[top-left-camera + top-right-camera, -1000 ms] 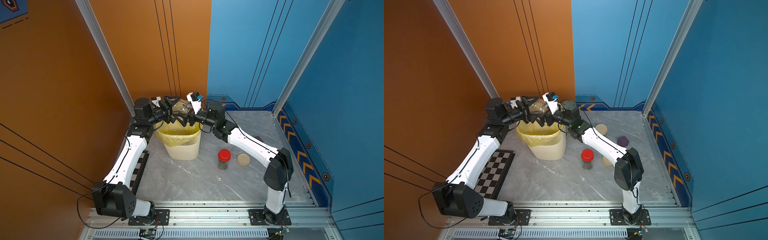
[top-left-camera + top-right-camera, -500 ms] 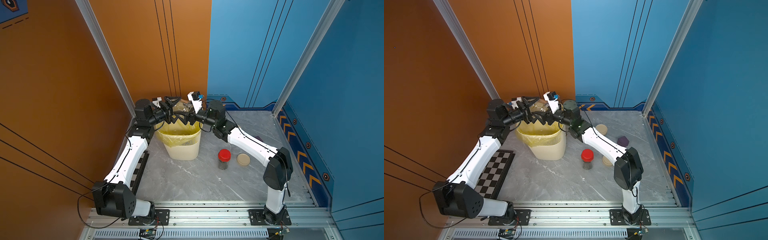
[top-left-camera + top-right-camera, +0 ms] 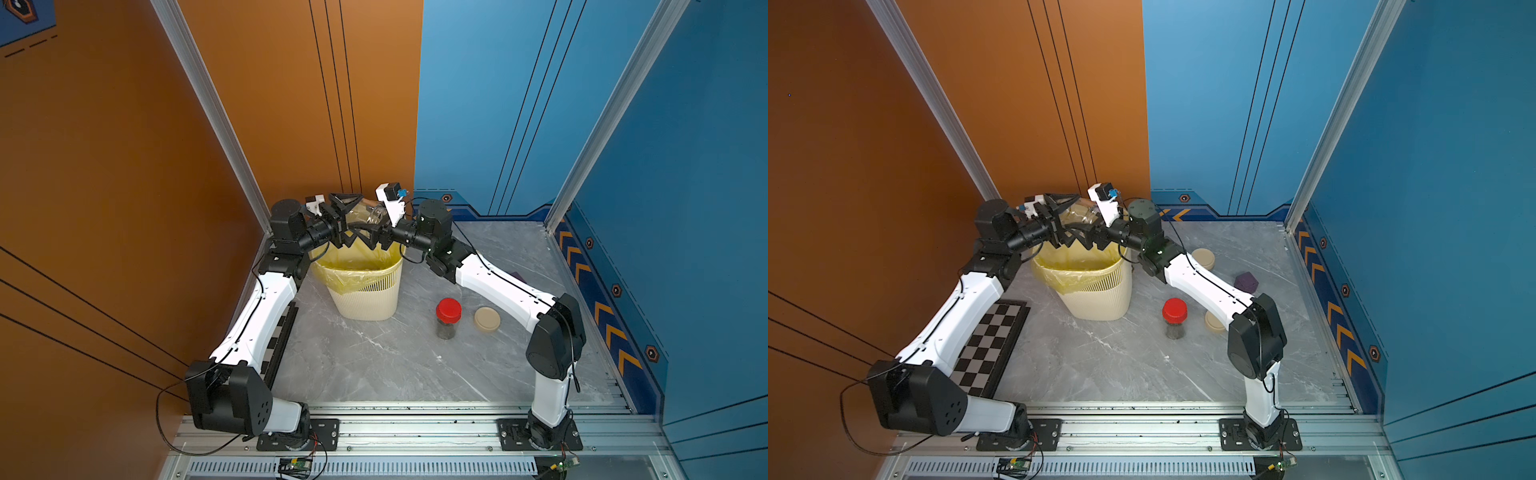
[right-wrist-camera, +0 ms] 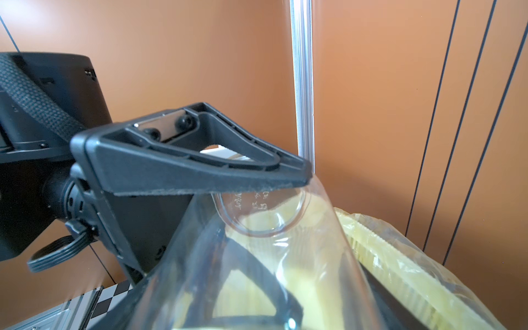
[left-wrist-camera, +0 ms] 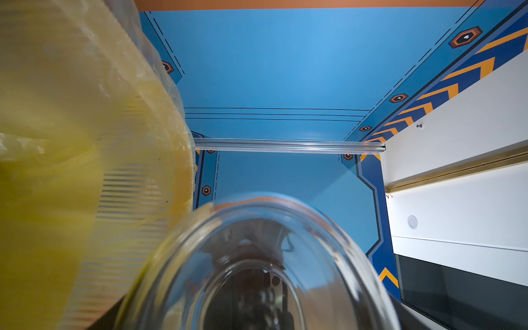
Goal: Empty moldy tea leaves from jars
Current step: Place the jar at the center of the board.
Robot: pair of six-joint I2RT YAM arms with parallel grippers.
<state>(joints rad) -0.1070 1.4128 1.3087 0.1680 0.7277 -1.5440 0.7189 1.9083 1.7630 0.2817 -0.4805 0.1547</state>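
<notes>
Across the grey marble tabletop both white arms reach to the upper middle of the frame and meet above the cream slatted bin, lined with a yellow bag. At lower left in a top view, a chessboard lies flat under the left arm. Between the two pincers hangs the open jar, clear glass tipped on its side over the bin's mouth, the yellow bag showing through its wall in the right wrist view. The right gripper looks clamped on the jar's mouth end. The left gripper brackets the base end, its upper finger touching the glass; I cannot tell whether it is pressing. Right of the bin stands the red-lidded jar, upright, with dark tea leaves in its bottom. Just beside it lies a beige lid, flat. Farther back, a second beige lid and a small purple block sit near the right arm.
</notes>
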